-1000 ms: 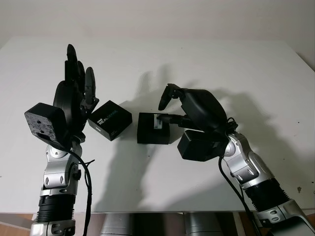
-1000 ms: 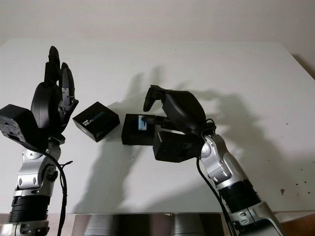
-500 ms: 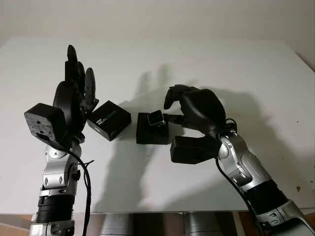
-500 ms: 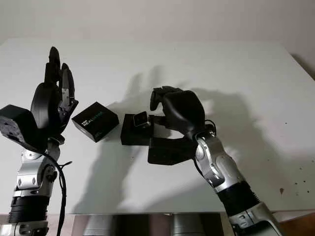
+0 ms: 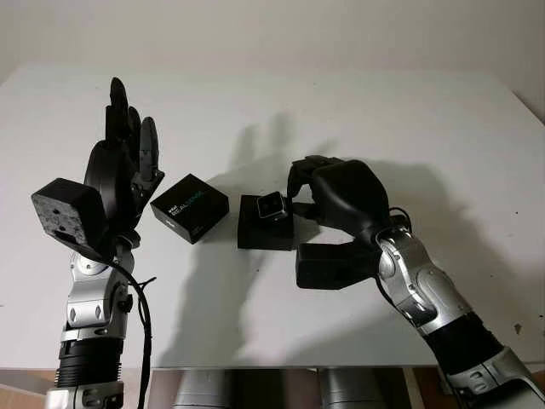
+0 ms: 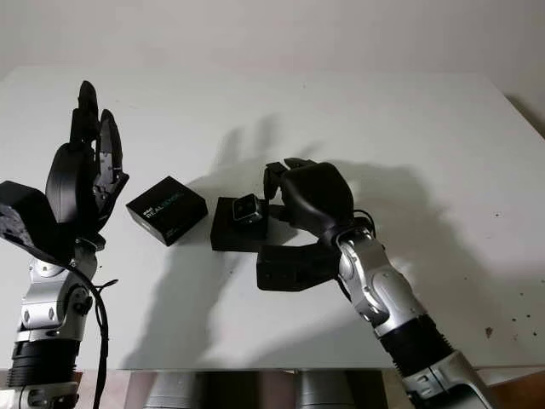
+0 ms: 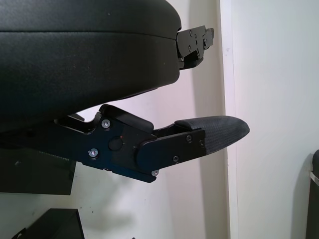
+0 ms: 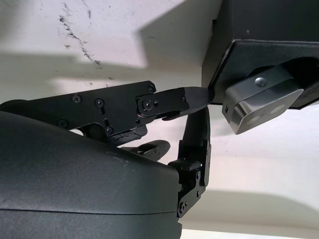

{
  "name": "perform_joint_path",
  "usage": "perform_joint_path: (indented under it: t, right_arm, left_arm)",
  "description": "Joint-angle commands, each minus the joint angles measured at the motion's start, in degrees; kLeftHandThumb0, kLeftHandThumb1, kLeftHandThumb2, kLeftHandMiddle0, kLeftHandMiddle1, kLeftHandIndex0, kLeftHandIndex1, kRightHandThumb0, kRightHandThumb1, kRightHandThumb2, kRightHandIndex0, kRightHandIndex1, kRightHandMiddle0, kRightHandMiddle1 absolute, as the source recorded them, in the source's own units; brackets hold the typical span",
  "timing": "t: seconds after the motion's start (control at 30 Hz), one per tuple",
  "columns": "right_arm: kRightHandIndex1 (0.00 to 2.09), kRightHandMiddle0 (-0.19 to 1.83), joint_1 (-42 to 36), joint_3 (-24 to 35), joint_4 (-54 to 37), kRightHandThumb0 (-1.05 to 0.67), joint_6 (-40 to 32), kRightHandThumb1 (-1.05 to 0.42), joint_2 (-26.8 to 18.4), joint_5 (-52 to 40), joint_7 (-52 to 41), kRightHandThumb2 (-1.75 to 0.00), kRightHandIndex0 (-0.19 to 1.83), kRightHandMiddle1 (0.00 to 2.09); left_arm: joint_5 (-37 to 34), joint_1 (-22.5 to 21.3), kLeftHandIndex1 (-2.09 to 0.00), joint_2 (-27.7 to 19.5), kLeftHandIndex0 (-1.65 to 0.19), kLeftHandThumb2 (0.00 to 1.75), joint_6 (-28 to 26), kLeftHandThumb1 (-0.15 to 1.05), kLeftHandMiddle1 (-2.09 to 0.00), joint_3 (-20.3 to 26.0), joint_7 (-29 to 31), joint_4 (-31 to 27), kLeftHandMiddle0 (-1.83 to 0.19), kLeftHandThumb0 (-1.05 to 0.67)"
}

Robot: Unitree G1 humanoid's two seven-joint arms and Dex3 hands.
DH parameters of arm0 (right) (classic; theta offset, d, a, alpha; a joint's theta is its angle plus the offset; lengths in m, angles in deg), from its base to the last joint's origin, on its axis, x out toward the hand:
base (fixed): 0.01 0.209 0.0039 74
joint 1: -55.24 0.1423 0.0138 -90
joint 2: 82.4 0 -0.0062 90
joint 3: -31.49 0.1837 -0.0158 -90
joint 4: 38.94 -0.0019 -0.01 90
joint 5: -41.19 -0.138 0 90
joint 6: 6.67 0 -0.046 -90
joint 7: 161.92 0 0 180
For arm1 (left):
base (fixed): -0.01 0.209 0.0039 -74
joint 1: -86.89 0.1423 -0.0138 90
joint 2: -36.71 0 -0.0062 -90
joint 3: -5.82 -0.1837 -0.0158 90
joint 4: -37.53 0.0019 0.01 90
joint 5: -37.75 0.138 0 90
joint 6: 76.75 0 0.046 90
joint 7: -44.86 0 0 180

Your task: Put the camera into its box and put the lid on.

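On the white table [image 5: 426,128], my left hand [image 5: 128,166] hangs open beside the lid [image 5: 189,207]. The box [image 5: 264,230] lies just before my right hand [image 5: 336,192], whose fingers are curled beside the camera [image 5: 272,205] on it.

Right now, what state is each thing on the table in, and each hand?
camera: sits tilted in the box's open top, not fully seated.
box: open, lid off.
lid: on the table, left of the box, apart from it.
right hand: fingers curled at the camera; contact unclear.
left hand: open, raised left of the lid.
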Motion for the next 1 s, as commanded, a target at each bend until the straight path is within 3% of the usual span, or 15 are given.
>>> perform_joint_path:
  t: [0.0,0.13,0.2,0.37,0.57,0.73,0.97]
  right_arm:
    - [0.04,0.22,-0.79,1.19,-2.36,-0.39,-0.94,-1.01,-1.47,0.51,-0.91,-0.05,0.41,0.89]
    - [0.05,0.28,-0.44,2.44,-5.54,-0.33,-3.94,-1.03,-2.58,3.84,-0.23,-0.05,0.39,0.62]
    - [0.05,0.29,-0.04,3.24,-6.86,-0.31,-5.35,-1.04,-2.67,5.90,1.79,-0.08,0.39,0.59]
    - [0.06,0.30,0.44,4.59,-9.06,-0.28,-7.03,-1.05,-1.80,9.27,7.14,-0.36,0.39,0.55]
    - [0.05,0.31,-0.15,4.45,-10.93,-0.34,-7.04,-1.05,-0.73,10.91,10.45,-0.32,0.39,0.51]
    - [0.03,0.26,-0.64,8.90,-10.93,-0.43,3.89,-1.02,0.98,-8.69,7.92,-0.09,0.34,0.53]
    - [0.01,0.32,2.91,11.43,2.29,-0.61,18.99,-0.89,0.49,-32.03,-4.92,-0.04,0.26,0.47]
  left_arm:
    - [0.17,0.24,0.00,-0.64,0.19,0.63,-0.21,1.05,0.00,-0.13,0.17,-1.25,0.19,-0.70]
    - [0.12,0.22,0.00,-0.57,0.19,0.63,-0.71,1.05,0.00,-0.04,-0.15,-1.50,0.19,-0.69]
    - [0.06,0.21,0.00,-0.46,0.19,0.63,-0.75,1.05,0.00,-0.02,-0.27,-1.57,0.19,-0.70]
    - [0.38,0.15,0.00,-0.45,0.19,0.63,-0.76,1.05,0.00,-0.25,-0.54,-1.62,0.19,-0.69]
    - [0.36,0.24,0.00,-0.38,0.19,0.63,-0.35,1.05,0.00,-0.49,-0.24,-1.28,0.19,-0.71]
    - [0.55,0.34,0.00,-0.48,0.19,0.63,-0.45,1.05,0.00,-0.63,-0.30,-1.38,0.19,-0.71]
    - [0.50,0.35,0.00,-0.56,0.19,0.64,-0.53,1.05,0.00,-0.74,-0.11,-1.35,0.19,-0.71]
